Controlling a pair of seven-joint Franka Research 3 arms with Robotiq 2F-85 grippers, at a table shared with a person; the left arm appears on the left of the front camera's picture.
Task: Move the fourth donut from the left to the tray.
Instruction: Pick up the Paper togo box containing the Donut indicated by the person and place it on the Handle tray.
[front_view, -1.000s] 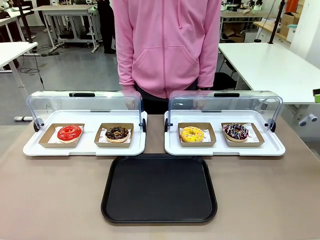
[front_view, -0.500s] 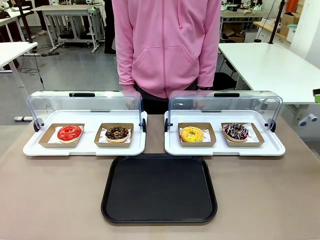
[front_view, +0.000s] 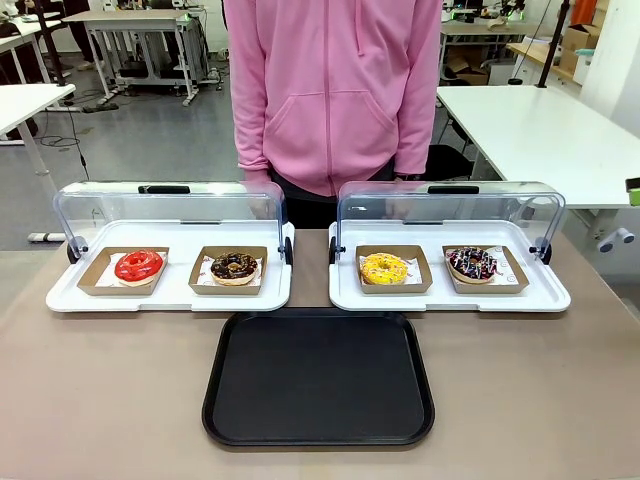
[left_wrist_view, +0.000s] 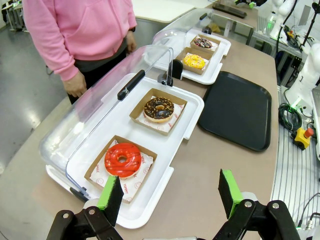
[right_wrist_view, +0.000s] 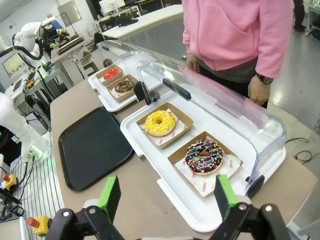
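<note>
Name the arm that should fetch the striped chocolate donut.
Right. The right tool, open, hangs just short of the striped chocolate donut. The left tool faces the red donut, with the striped one at the far end.

We read this as a lab: front view, a long white bench (front_view: 540, 130) at two o'clock, cardboard boxes (front_view: 577, 45) at one, grey floor (front_view: 150, 140) at ten; left wrist view, coiled cables (left_wrist_view: 289, 111) and a yellow emergency-stop box (left_wrist_view: 302, 137) at three.

Bright, even overhead light, soft shadows, all views sharp; wrist views bend toward their edges.
</note>
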